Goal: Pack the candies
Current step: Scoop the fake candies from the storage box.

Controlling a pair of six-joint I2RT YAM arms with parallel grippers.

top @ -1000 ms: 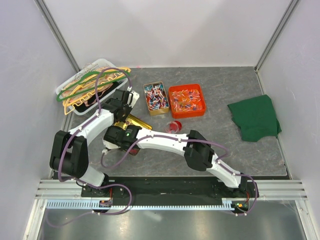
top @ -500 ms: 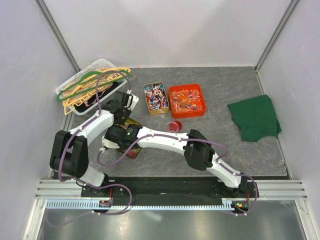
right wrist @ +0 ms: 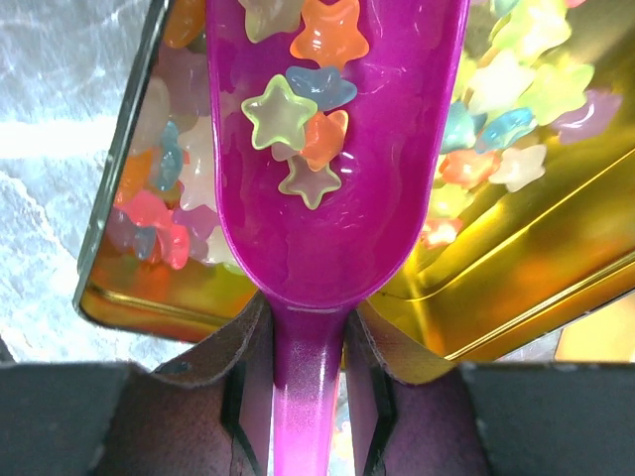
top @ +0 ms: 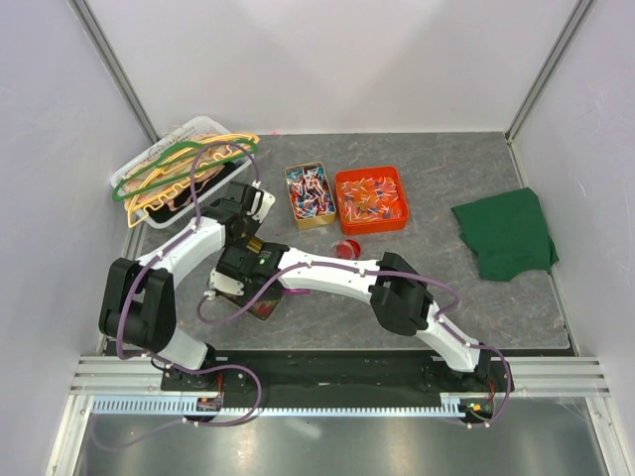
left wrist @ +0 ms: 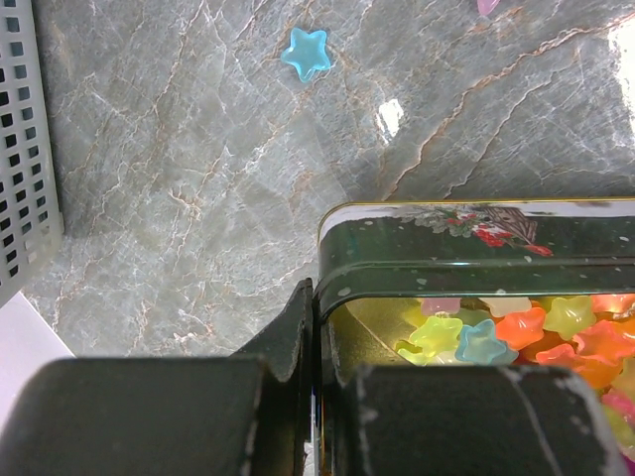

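Carrying a few candies (right wrist: pixel 281 111) in the bowl of the scoop (right wrist: pixel 337 228), at twelve o'clock from the right gripper (right wrist: pixel 308 392), its fingers pinching the handle. Hovering over the tin (right wrist: pixel 526 268), more candies lying inside at three and nine o'clock. Clamping the tin's left wall with the left gripper (left wrist: pixel 316 332), pressed tight. Leaving bare table (left wrist: pixel 179 198) at eleven o'clock, one loose blue candy (left wrist: pixel 306 54) lying there, a basket (left wrist: pixel 25 149) bounding nine o'clock. Showing as translucent stars: orange, yellow-green, blue, pink.
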